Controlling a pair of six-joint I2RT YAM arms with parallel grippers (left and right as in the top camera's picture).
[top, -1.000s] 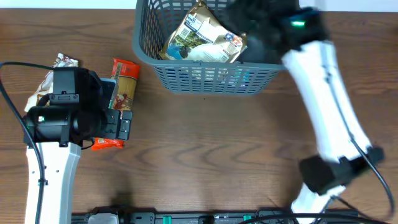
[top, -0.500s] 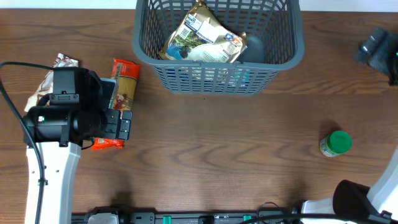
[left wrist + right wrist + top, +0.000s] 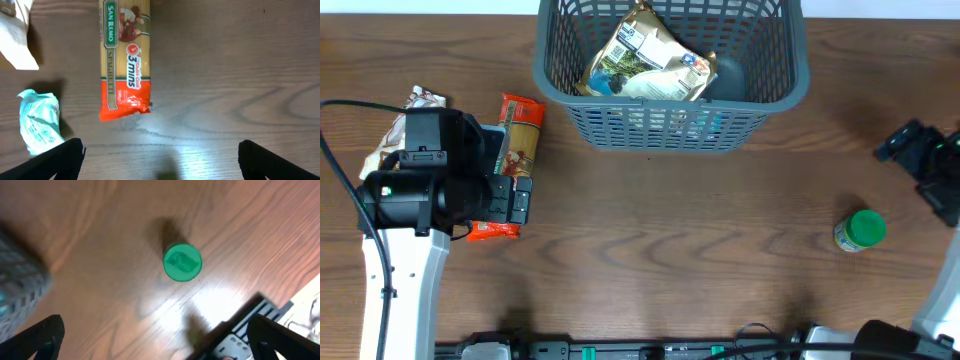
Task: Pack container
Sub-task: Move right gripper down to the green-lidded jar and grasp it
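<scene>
- Your basket (image 3: 670, 128) sits upright at the far edge of the desk (image 3: 720, 260), about mid-width, with its mouth up. The overhead view cuts off its far rim.
- Its long axis runs left to right, along that far edge.
- Inside, a printed bag (image 3: 650, 60) leans across the floor, with a dark round thing (image 3: 728, 75) just beside it.
- Your left fingers (image 3: 516, 200) are spread wide and empty. They are well apart from the basket, off to its left and toward the near side, above the red end of a spaghetti pack (image 3: 124, 60).
- Your right fingers (image 3: 908, 150) are also spread wide, grasping nothing, out past the basket's right end. A green-lidded jar (image 3: 861, 230) stands near them on the near side, untouched.
</scene>
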